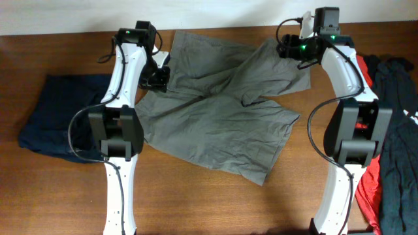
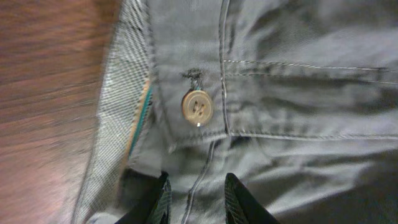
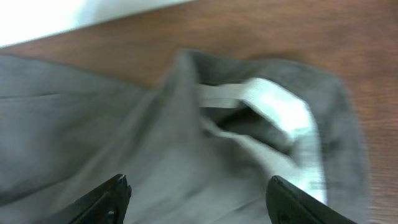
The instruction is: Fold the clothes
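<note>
With the grey-khaki shorts [image 1: 222, 111] spread wrinkled on the worktop [image 1: 65, 196], my left gripper [image 2: 198, 182] narrowly parted beside the waistband button [image 2: 197, 107] and my right gripper [image 3: 198, 185] wide over the far edge, I should pinch both spots evenly.

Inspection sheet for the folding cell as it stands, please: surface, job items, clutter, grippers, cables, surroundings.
Surface: brown wooden table, no spills seen.
Job's things: grey-khaki shorts spread out, wrinkled, not yet folded; button faces up.
Clutter: dark navy garment at the left edge; red and black garments piled at the right.
Grippers: left gripper by the button, fingers slightly apart, no cloth visibly pinched; right gripper over the shorts' far corner, fingers wide apart.
Cables: black cables looped beside each arm.
Surroundings: white wall behind the table.
</note>
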